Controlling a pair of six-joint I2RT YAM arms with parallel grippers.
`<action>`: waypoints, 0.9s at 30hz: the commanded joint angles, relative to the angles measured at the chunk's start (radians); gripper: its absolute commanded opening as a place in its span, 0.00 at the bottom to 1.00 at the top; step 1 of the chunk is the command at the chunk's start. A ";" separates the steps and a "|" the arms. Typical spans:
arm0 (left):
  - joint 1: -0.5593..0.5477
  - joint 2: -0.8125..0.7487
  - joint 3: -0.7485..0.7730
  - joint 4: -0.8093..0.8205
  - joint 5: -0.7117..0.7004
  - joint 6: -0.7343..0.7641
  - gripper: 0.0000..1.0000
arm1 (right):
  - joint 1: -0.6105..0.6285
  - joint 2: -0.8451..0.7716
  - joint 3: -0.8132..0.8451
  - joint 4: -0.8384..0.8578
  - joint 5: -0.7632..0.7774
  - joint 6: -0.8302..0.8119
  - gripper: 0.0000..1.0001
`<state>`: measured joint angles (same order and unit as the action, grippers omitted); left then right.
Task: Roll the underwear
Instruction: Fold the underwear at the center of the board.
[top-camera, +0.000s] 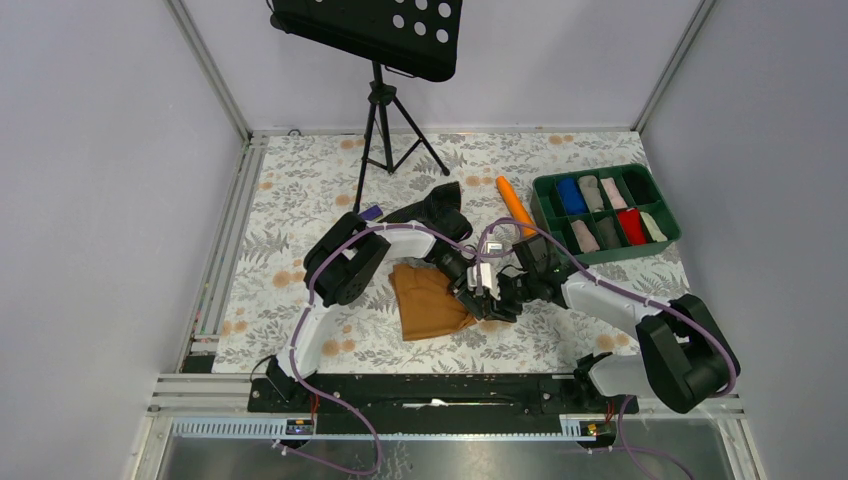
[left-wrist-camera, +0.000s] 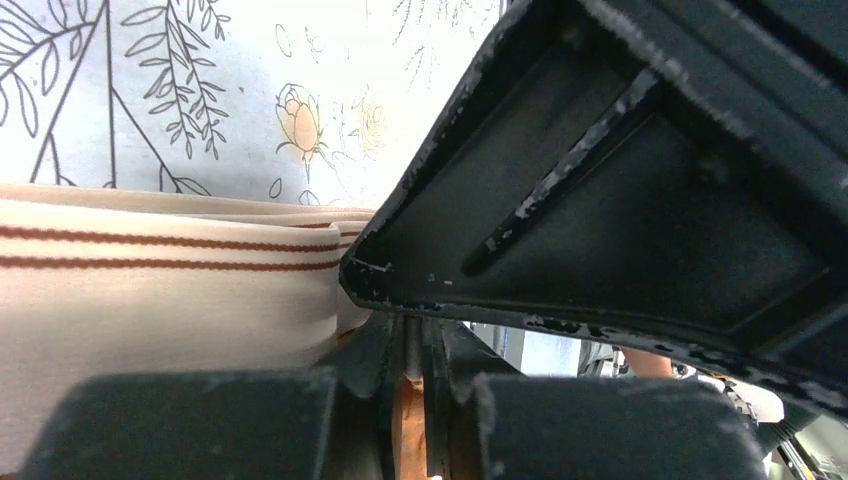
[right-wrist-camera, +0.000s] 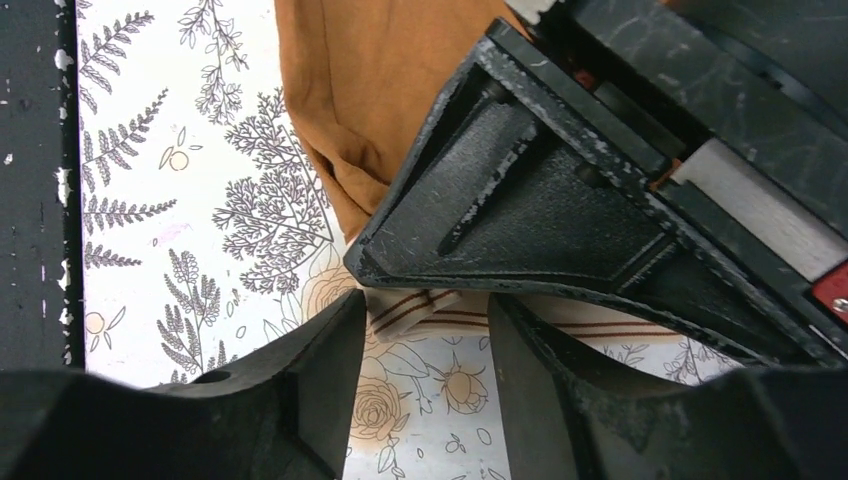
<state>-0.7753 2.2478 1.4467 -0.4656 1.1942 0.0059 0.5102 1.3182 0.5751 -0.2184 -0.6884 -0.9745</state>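
Caramel-brown fabric marks your target: the underwear (top-camera: 430, 300) lies on the flowered table (top-camera: 300, 190), well to the left of the green tray (top-camera: 537, 205) and nearer the arm bases than the tray is. It is spread mostly flat, and its pale waistband (left-wrist-camera: 160, 280), striped with two thin brown lines, sits on the edge that faces the tray. Your left claw (left-wrist-camera: 370, 310) is clenched on that waistband edge, and in its wrist view a sliver of brown cloth shows pinched between the fingers. Your right claw (right-wrist-camera: 425, 310) comes in from the tray's side and meets the left one at the same edge. Its jaws stand apart with a corner of the striped band lying between them on the table, and bare tablecloth is visible in the gap, so it looks released rather than gripping. A bright orange cylinder (top-camera: 515, 205) rests just beside the tray's left wall. Left of the tray again, beyond that cylinder, a black garment (top-camera: 440, 205) lies partly under the left arm. Rolled pieces in blue, grey, pink, black, red and cream fill the tray's compartments.
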 joint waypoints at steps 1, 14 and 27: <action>0.002 -0.025 0.024 0.005 0.049 0.019 0.01 | 0.026 0.012 -0.008 -0.004 0.018 -0.042 0.51; 0.008 -0.047 0.025 0.005 -0.026 0.012 0.18 | 0.031 0.005 -0.009 -0.027 0.009 -0.044 0.02; 0.227 -0.368 -0.181 -0.140 -0.251 0.130 0.40 | 0.030 -0.008 0.002 -0.028 0.010 0.022 0.00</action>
<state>-0.6323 2.0190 1.3270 -0.5346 1.0149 0.0528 0.5316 1.3235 0.5648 -0.2344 -0.6724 -0.9848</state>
